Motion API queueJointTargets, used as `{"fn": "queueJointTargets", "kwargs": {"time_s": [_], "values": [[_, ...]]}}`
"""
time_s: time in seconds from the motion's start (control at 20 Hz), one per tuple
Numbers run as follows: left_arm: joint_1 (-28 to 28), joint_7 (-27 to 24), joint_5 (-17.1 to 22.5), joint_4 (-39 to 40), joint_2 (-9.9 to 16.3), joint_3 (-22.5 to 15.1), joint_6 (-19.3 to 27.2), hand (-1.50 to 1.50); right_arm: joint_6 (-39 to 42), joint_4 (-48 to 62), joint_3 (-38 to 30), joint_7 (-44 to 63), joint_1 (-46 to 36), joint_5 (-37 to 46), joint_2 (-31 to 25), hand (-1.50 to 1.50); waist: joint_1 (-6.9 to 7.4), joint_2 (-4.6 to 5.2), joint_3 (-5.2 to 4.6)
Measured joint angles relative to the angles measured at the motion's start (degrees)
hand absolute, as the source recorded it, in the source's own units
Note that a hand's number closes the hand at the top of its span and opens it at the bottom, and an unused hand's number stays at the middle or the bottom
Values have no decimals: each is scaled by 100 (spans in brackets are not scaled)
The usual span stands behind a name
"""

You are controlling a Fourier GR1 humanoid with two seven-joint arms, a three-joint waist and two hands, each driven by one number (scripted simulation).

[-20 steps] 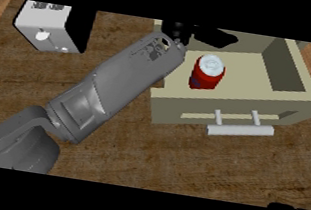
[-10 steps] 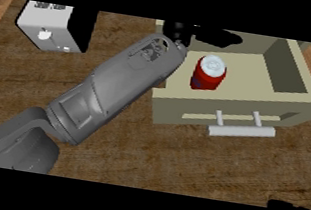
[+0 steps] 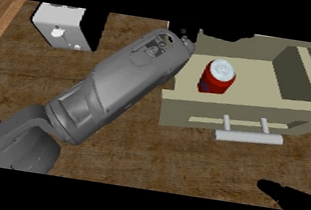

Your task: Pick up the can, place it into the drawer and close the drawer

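Can (image 3: 218,77) stands upright, top up, in open drawer (image 3: 245,121); left hand (image 3: 221,35) state unclear.

Red can (image 3: 217,77), beige drawer (image 3: 246,119), brown wood-grain counter (image 3: 179,166).

Light fell evenly and fairly dim over the wooden table (image 3: 180,156), with no glare anywhere. The open drawer (image 3: 246,115) was among the brighter surfaces; inside it the can (image 3: 218,77) cast no visible shadow. The drawer's right inner wall lay in shade. Below the drawer's front, the handle (image 3: 249,137) threw no visible shadow. The grey forearm (image 3: 116,91) left of the drawer showed soft shading along its lower edge.
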Motion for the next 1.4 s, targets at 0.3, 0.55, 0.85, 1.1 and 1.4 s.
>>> {"fn": "queueJointTargets", "kwargs": {"time_s": [0.3, 0.55, 0.85, 1.1, 1.4], "values": [[-61, 100, 6, -64, 0, -52, 52, -150, -299, 622, 573, -124, -241, 1438, -184, -150, 203, -42, -2], [-101, 295, -80, -173, 20, -6, 91, -150, -538, 1439, 932, -80, -621, 2395, -228, -150, 359, -82, -3], [89, 674, -298, -632, 307, -39, 118, -150, -1277, 2590, 1120, -137, -971, 3172, 48, -150, 477, -118, -2], [335, 1104, -493, -1260, 778, -113, 108, -150, -2013, 3649, 1021, -298, -1351, 3508, 277, -150, 542, -158, -32], [628, 1560, -675, -2005, 1368, -159, -9, -150, -2665, 4798, 742, -529, -2043, 3762, 306, -150, 608, -213, -99]]}}
